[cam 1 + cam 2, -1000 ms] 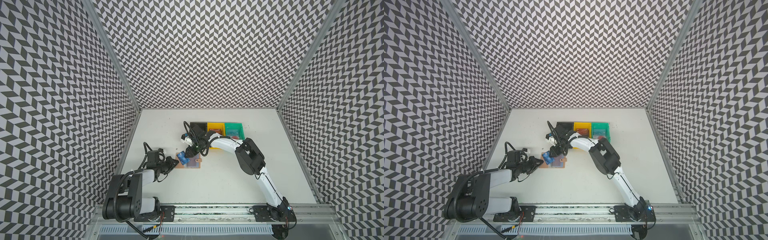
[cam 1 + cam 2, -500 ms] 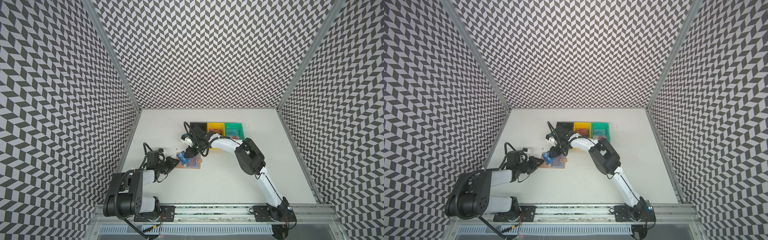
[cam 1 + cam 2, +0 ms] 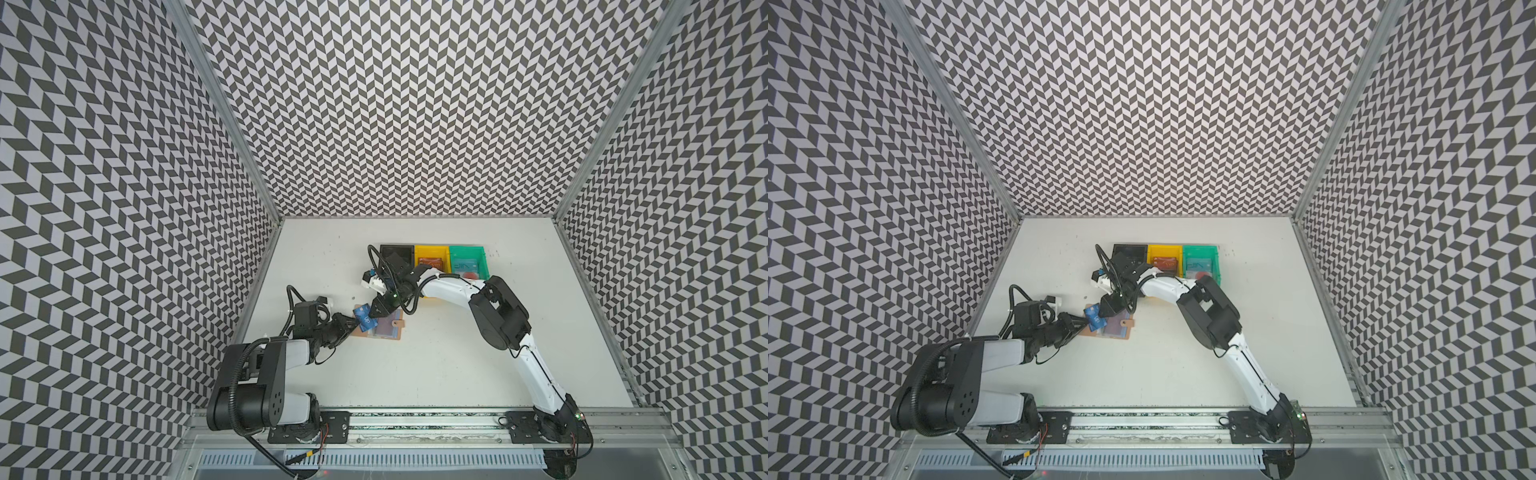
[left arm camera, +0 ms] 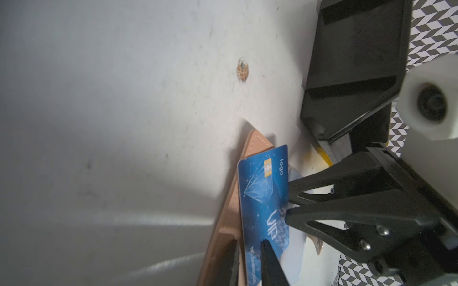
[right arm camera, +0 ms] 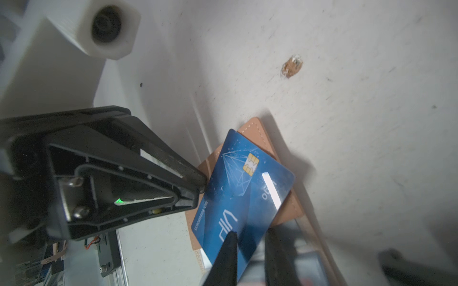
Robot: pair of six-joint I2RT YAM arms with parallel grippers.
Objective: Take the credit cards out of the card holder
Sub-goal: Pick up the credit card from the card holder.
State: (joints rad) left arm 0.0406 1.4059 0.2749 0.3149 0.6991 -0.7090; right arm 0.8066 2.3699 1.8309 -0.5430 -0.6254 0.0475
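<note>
The card holder [image 3: 390, 330] lies open and flat on the desk [image 3: 436, 365], left of the middle and about halfway between the far and near edges. Its long axis runs left to right, with the snap tab pointing toward the right edge.

Over its left half a blue card [image 3: 363, 318] stands tilted up off the leather. The card's long axis runs from the far edge toward the near edge, chip end farther and "VIP" print nearer.

The left pincer [image 3: 351, 326] reaches in from the left edge's side. Its tips are at one long edge of the card, a narrow gap apart with that edge between them. I cannot tell whether they pinch it.

The right pincer [image 5: 251, 231] comes from the far side at the opposite long edge. One finger lies across the printed face by "VIP" and the other sits past the card's edge. I cannot tell whether it is clenched on the card.

A black bin [image 3: 397, 251], a yellow bin [image 3: 431, 249] and a green bin [image 3: 467, 249] stand in a row near the far edge. A red-orange card [image 3: 430, 263] lies in the yellow one and a teal card [image 3: 463, 264] in the green.
</note>
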